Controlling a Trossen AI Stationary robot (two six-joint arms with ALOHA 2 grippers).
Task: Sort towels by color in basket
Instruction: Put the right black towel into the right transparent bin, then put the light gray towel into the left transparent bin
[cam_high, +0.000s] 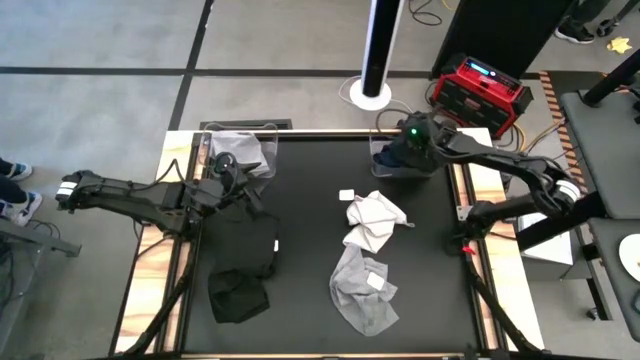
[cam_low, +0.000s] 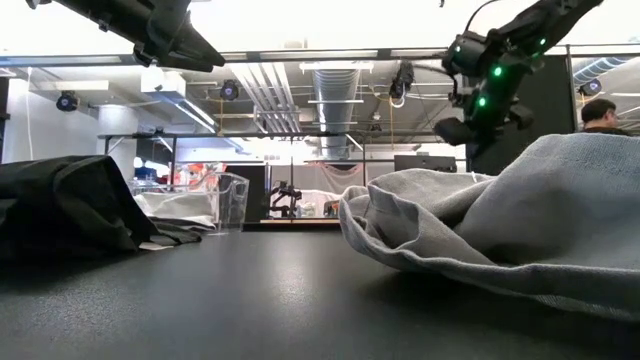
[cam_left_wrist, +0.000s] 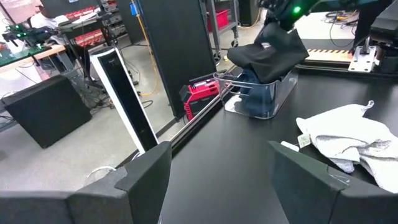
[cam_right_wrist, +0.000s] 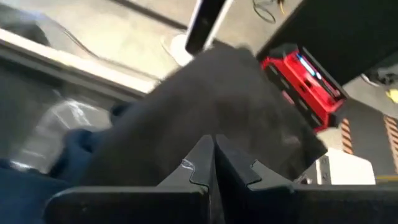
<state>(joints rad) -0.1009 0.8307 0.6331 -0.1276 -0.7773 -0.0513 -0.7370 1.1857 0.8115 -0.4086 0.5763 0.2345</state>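
Note:
My right gripper (cam_high: 412, 138) hovers over the clear basket (cam_left_wrist: 264, 102) at the table's far right and is shut on a black towel (cam_left_wrist: 268, 53). A navy blue towel (cam_right_wrist: 74, 155) lies inside that basket. My left gripper (cam_left_wrist: 224, 180) stands open above the table's left part, with nothing between its fingers. Two more black towels (cam_high: 250, 250) (cam_high: 238, 296) lie flat on the table's left. White and light grey towels (cam_high: 373, 215) (cam_high: 364, 290) lie in the middle. A second clear basket (cam_high: 240, 150) at the far left holds a light grey towel. My right gripper holds the black towel by its upper part (cam_left_wrist: 273, 34), the fingers slanting down from above. The shut fingers (cam_right_wrist: 202, 165) hide the exact place of contact. The towel spreads down from the gripper, and its lower part (cam_left_wrist: 249, 62) rests over the basket's rim.
A red box (cam_high: 483, 88) and a white post (cam_high: 378, 50) stand on the floor beyond the far edge. A person's head (cam_low: 600, 112) shows in the room behind. Bare black tabletop (cam_high: 310, 200) lies between the black and the light towels.

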